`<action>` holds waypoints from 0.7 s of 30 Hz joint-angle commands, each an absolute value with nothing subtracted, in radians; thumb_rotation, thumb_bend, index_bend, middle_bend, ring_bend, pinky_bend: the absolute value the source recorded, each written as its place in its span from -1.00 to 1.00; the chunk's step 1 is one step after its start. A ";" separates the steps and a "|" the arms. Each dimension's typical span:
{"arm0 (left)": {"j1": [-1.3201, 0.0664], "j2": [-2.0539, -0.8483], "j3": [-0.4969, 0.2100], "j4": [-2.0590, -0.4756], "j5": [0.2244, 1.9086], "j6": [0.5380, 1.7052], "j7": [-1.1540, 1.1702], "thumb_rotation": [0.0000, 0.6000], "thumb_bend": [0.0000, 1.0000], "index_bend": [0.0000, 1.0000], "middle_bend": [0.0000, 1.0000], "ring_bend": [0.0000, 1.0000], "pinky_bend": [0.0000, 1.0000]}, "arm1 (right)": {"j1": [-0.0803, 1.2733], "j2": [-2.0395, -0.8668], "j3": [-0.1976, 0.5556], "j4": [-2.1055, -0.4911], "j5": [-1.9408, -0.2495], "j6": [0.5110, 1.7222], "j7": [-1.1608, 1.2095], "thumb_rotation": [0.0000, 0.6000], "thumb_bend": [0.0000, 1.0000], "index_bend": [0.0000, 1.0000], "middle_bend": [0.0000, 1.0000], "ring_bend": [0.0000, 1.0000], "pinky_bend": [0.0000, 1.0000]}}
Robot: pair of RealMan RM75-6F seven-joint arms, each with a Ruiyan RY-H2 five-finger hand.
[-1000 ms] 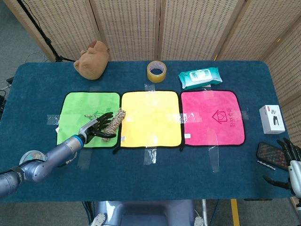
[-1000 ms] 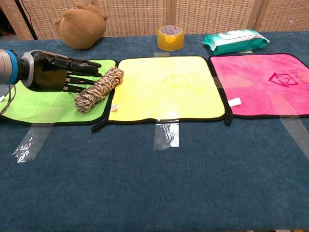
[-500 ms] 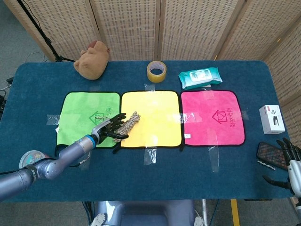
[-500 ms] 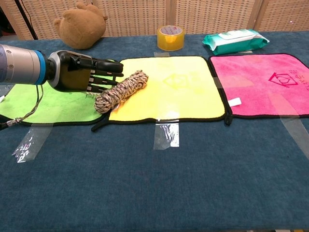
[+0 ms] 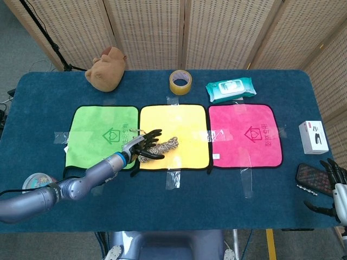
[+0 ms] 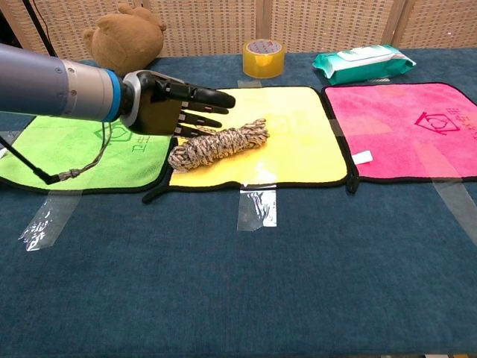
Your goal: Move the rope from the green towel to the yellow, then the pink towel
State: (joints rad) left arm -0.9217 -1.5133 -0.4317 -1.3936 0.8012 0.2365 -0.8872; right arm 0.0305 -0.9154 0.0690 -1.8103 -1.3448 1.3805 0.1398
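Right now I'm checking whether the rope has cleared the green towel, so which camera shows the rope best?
The chest view: the rope lies large and close on the yellow towel, with the left hand behind it. The head view shows the rope small, its near end partly covered by the left hand.

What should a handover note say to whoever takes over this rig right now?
Left hand: fingers spread, lying against the rope, apparently pushing it rather than gripping it.
Right hand: open at the table's right edge, beside a phone, holding nothing.
Rope: lies on the yellow towel, near its front left corner.
Green towel: no rope on it now.
Done: green to yellow.
Left: move the rope on to the pink towel.
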 commanded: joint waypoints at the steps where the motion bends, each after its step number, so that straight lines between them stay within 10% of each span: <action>1: -0.972 -1.534 -0.418 -1.373 0.757 0.242 -0.854 1.00 -0.86 -1.00 -1.00 -1.00 -1.00 | 0.031 -0.915 0.072 -1.807 -1.339 1.379 0.144 1.00 -1.00 -1.00 -1.00 -1.00 -1.00; 11: -1.099 -1.553 -0.359 -1.353 0.645 0.284 -0.759 1.00 -0.86 -1.00 -1.00 -1.00 -1.00 | 0.032 -0.913 0.079 -1.794 -1.316 1.369 0.159 1.00 -1.00 -1.00 -1.00 -1.00 -1.00; 21: -0.984 -1.334 -0.254 -1.612 0.776 0.593 -0.496 1.00 -0.87 -1.00 -1.00 -1.00 -1.00 | 0.038 -0.923 0.068 -1.798 -1.340 1.367 0.107 1.00 -1.00 -1.00 -1.00 -1.00 -1.00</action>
